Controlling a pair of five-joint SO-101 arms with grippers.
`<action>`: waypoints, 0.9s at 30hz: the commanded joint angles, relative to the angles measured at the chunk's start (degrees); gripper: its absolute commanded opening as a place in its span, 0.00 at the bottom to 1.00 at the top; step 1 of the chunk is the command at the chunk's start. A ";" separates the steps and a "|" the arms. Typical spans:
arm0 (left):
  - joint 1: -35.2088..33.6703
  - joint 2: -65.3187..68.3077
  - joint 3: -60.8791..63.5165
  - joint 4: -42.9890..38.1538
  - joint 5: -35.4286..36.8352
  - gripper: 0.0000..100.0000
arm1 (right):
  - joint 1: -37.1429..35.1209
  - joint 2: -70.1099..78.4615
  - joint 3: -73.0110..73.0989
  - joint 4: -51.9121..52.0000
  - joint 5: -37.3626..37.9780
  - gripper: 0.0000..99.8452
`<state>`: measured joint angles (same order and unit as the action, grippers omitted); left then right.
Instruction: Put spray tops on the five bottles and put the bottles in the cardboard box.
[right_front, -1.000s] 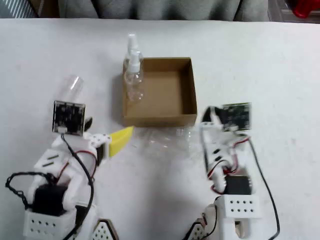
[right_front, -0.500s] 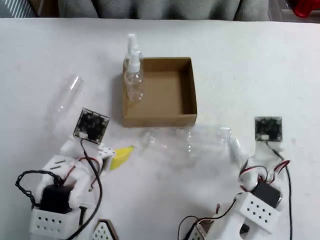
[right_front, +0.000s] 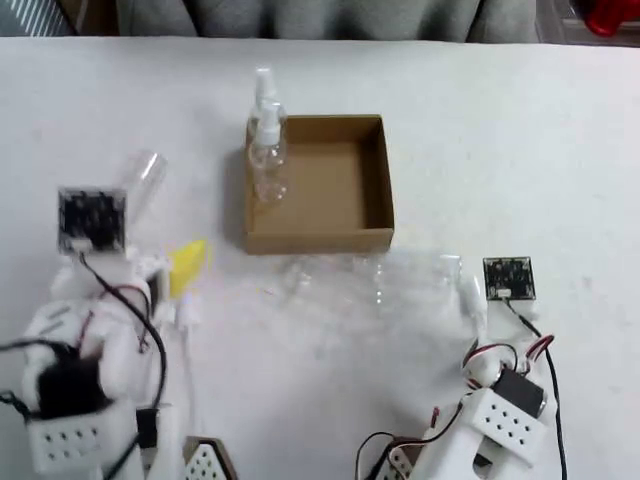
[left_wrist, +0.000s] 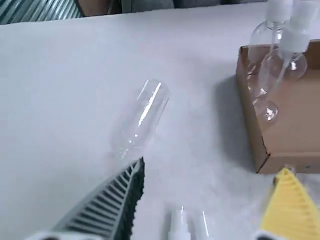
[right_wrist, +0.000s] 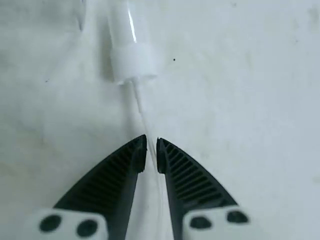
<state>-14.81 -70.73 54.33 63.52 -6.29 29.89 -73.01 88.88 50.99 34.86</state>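
Bottles with spray tops already on, two of them (right_front: 268, 150), stand upright at the left wall of the cardboard box (right_front: 320, 240). The nearer one is inside the box against that wall, and you cannot tell whether the farther one is inside or just behind the corner. An uncapped bottle (right_front: 140, 180) lies on its side on the counter (right_front: 500, 120), well to the left of the box. Along the front of the box more clear bottles (right_front: 340, 280) lie on the counter; they are hard to make out, so you cannot count them.

Near the right end of that row lies a spray top (right_wrist: 132, 60), with its thin tube running toward your right arm. Your right hand (right_wrist: 152, 145) is low over the counter. Its fingers are drawn together to a narrow slit and the tube runs beneath the slit between their tips.

A second spray top (left_wrist: 180, 225) lies on the counter in front of your left arm. Your left hand (left_wrist: 212, 167) is spread wide, the grey finger on one side and the yellow finger on the other, and it grips nothing. The second spray top lies between the two fingers, and the uncapped bottle is just beyond the grey fingertip.
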 joint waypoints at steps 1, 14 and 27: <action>-2.86 11.91 -11.16 0.18 0.79 0.37 | 0.40 -0.48 0.09 -0.92 1.32 0.01; -4.88 50.51 -36.40 -5.45 6.07 0.37 | -0.66 -0.48 0.35 -0.92 1.67 0.01; -4.88 85.05 -65.67 -5.45 34.64 0.37 | -0.66 -0.48 0.35 -0.92 1.67 0.01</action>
<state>-19.03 9.71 -2.37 59.74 21.05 29.80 -73.01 89.49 50.99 35.91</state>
